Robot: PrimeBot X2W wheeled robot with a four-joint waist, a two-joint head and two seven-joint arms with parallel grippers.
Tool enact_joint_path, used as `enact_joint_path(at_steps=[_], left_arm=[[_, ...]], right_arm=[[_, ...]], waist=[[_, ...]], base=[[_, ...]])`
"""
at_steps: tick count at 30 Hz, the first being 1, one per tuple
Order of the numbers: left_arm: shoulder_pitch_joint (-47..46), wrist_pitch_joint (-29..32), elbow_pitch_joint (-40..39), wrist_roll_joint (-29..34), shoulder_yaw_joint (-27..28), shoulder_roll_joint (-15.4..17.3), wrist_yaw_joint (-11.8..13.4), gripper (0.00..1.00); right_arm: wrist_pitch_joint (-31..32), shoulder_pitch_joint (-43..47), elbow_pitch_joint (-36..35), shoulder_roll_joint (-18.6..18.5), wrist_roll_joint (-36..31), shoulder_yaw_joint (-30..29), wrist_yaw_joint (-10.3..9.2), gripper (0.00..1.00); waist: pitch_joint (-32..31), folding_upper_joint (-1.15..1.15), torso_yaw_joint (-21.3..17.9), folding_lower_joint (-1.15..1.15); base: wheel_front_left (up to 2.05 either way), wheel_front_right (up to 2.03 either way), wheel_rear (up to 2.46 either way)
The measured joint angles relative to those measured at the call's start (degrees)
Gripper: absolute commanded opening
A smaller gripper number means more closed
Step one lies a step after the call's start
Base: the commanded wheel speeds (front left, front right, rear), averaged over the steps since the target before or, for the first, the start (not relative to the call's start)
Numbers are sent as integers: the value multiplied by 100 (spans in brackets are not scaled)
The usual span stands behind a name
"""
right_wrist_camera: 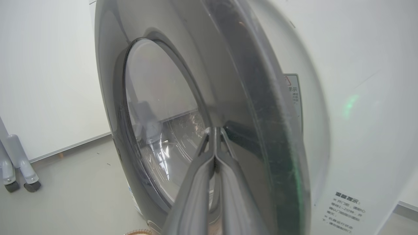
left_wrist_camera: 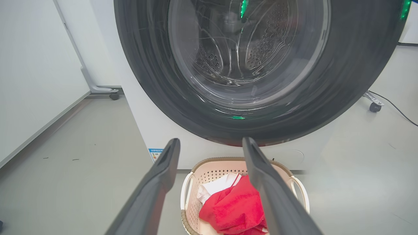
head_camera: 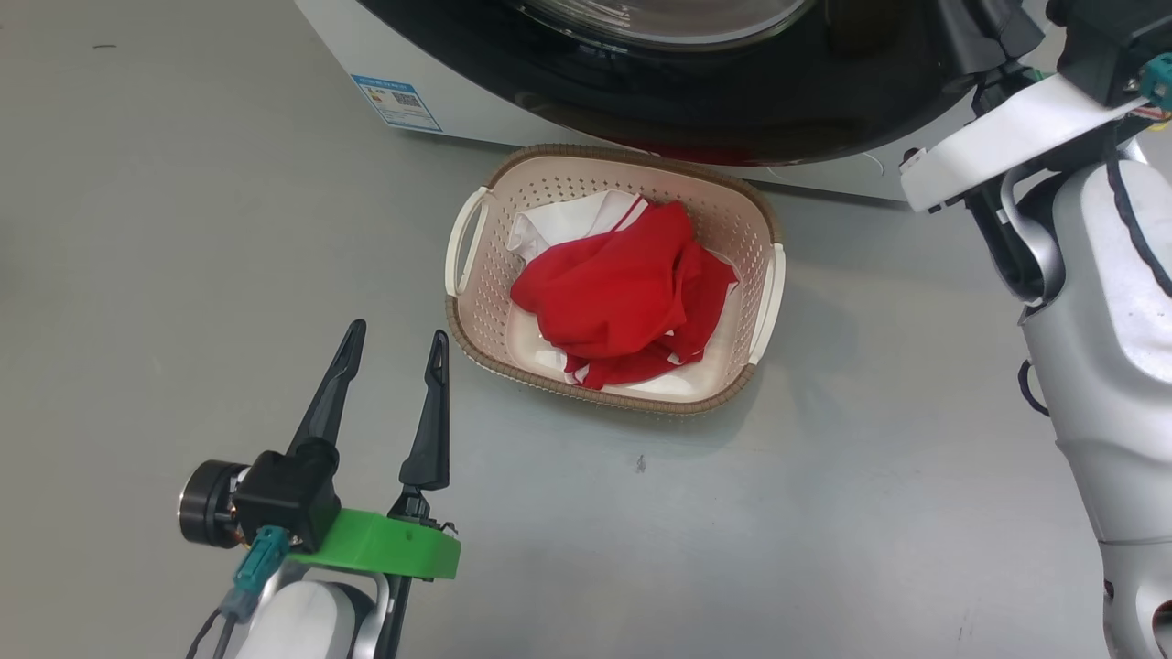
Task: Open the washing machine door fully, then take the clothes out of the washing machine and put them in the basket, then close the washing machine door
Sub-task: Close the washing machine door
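Clothes (head_camera: 623,293) sit in the basket (head_camera: 586,156), so the door (head_camera: 732,101) is what's left: right fingers (right_wrist_camera: 199,176) pinched shut, empty, against it, likely to push; left fingers (head_camera: 430,412) wide open, holding nothing.

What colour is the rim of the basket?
The basket rim is brown; clearest in head view.

Setting: we judge this a test lab, not a home.
Floor: bare grey floor (head_camera: 183,229).
Walls: we note white partition panels (left_wrist_camera: 32,71) on castor feet (left_wrist_camera: 114,95), far left.
Appliance: washing machine (left_wrist_camera: 153,130) free-standing, loose cable (left_wrist_camera: 396,109) at right.
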Motion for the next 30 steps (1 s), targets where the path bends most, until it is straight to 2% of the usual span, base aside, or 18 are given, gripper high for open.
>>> enact_joint_path(at_steps=[11, 30], left_arm=[[-129, -7, 70, -2, -53, -29, 0, 100], [-250, -8, 97, -8, -74, -63, 0, 100]], right_arm=[[-5, -587, 458, -167, 159, -181, 27, 0], [-177, -1216, 1209, -203, 282, -477, 19, 0]], waist=[[106, 0, 55, 0], [201, 0, 170, 0]], base=[[0, 0, 0], [0, 0, 0]])
